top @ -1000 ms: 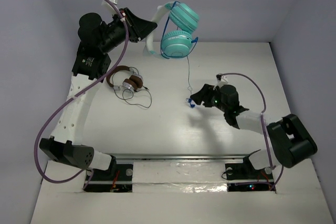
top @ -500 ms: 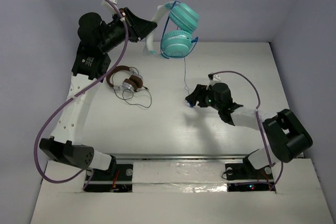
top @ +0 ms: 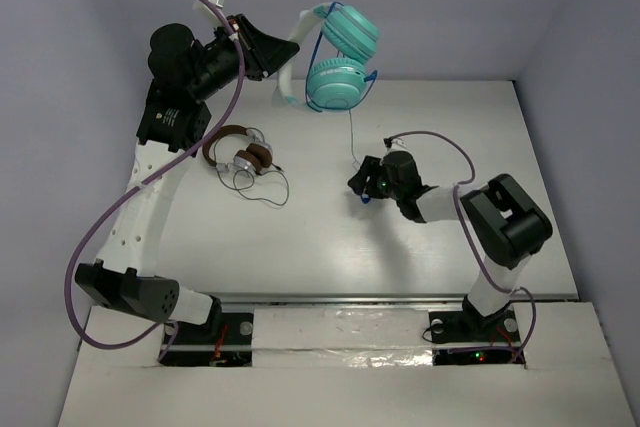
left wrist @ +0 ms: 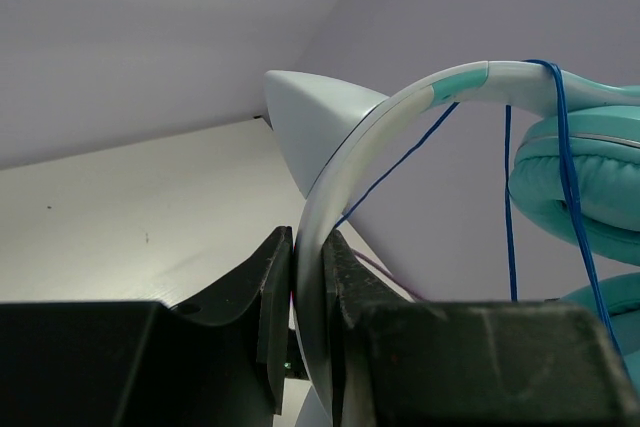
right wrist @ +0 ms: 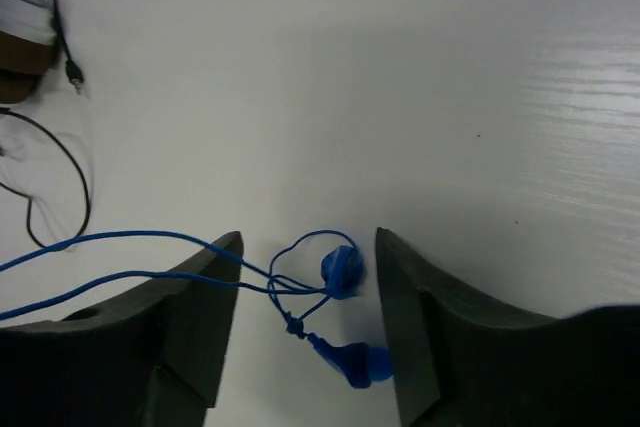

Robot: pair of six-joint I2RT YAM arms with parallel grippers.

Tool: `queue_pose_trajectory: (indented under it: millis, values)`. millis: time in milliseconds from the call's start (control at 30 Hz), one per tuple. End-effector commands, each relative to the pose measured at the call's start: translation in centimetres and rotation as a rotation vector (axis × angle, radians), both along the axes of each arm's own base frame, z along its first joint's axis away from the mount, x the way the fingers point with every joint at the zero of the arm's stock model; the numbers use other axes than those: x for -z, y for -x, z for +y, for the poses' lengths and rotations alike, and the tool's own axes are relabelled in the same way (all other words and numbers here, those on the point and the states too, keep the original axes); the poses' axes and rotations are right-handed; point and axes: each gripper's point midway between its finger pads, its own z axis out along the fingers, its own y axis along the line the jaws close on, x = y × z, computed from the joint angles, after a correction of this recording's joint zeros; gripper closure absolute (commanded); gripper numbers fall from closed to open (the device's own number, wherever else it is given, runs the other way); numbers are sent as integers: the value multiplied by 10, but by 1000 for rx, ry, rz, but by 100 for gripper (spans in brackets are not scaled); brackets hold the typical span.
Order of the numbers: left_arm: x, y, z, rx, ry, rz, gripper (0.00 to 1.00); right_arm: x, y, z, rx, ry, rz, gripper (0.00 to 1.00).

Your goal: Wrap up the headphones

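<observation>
White table (top: 300,247) under pale lilac walls. The left gripper (left wrist: 308,282) holds the headphones (top: 340,57) in the air over the far-left part, its jaws clamped tight on the white headband (left wrist: 400,112). From that clamp the band arcs out to the right, so the long axis runs roughly left to right, with the two teal cups folded together at the free end.

A few blue strands already cross the band. The rest of the cable (top: 352,137) drops from the cups toward the near side and ends on the table. There the right gripper (right wrist: 308,247) sits low with jaws apart, straddling the tangled end and the plug (right wrist: 342,269) and gripping nothing.

The step looks like picking up the loose end. Next it should close on the cable by the plug, lift it and carry it round the band.
</observation>
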Motion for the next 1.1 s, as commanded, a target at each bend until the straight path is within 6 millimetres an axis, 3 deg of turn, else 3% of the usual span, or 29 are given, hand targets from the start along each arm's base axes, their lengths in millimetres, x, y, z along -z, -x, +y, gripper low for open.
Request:
queue_pose_trajectory:
  millis: [0,100,200,300,333,367,400,500,533,567,600,700,867,1000,1033,1067]
  values:
    - [-47,18,4,11,58,-130,100,-10,-18,10,31,-46,-52,42]
    - [-45,13,5,-6,60,-123,100,-5,-9,14,13,-94,-29,82]
    - [-42,1,9,-55,75,-107,100,-2,4,20,-11,-132,-9,100]
    - [-41,-16,18,-128,91,-97,100,-7,19,25,-41,-134,2,100]
    - [-42,-20,20,-143,95,-96,100,-2,32,27,-61,-120,28,100]
    - [-37,-37,28,-204,93,-79,100,-3,40,29,-76,-113,31,100]
    - [-43,-41,31,-231,94,-87,100,-18,52,39,-108,-122,5,100]
    - [-35,-69,41,-333,84,-72,100,-18,82,45,-140,-67,22,100]
    - [-33,-77,47,-364,79,-68,100,-30,99,57,-184,-73,2,100]
    - [-21,-92,49,-396,52,-51,100,-26,112,56,-204,-51,27,100]
    - [-24,-100,58,-459,51,-54,100,-28,115,54,-190,-34,17,100]
    - [-1,-126,72,-570,-12,-19,100,-46,138,56,-226,-12,1,100]
    - [37,-155,92,-709,-119,30,100,-93,155,40,-229,39,-62,100]
    - [73,-169,103,-775,-212,79,100,-133,168,36,-275,64,-117,100]
    - [80,-171,106,-790,-236,88,100,-153,165,35,-265,50,-146,100]
    - [92,-173,110,-802,-279,100,100,-158,168,30,-268,66,-142,100]
